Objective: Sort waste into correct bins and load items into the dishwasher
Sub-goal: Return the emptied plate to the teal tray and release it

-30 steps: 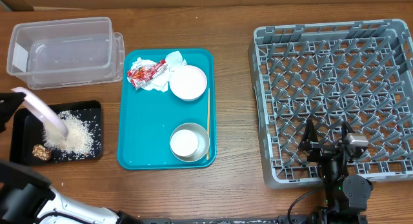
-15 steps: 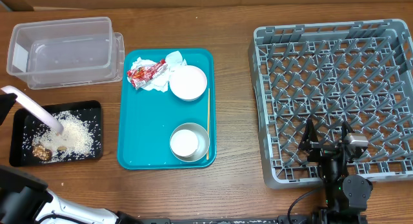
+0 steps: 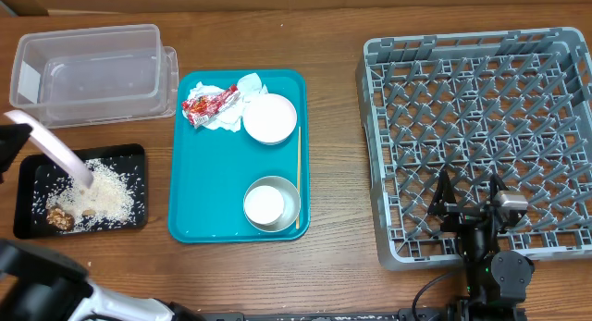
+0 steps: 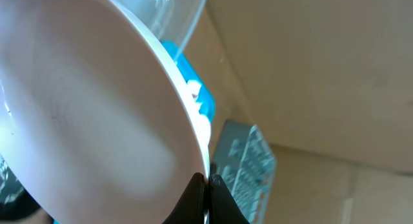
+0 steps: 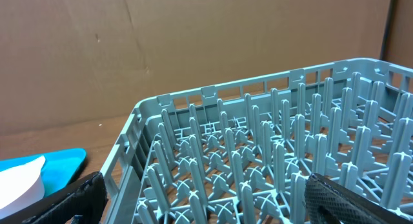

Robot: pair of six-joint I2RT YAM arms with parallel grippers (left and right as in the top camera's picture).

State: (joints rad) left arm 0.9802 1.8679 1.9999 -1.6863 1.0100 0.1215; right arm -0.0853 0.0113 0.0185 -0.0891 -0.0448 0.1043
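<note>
Loose white rice (image 3: 106, 193) has slid off the tilted white round dinner plate (image 3: 57, 159), pinched in the left gripper (image 4: 205, 185), into the shallow black rectangular tray (image 3: 135, 154) lower left; next, set the plate on the teal tray.

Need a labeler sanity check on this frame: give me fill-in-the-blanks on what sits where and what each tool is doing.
1. The rice lies in the ___ bin.
2. The left tool is shut on the rim of the tilted ___.
3. The wrapper lies on the ___ tray.
4. The right tool, by the rack, is ___.

Missing words: black; plate; teal; open.
</note>
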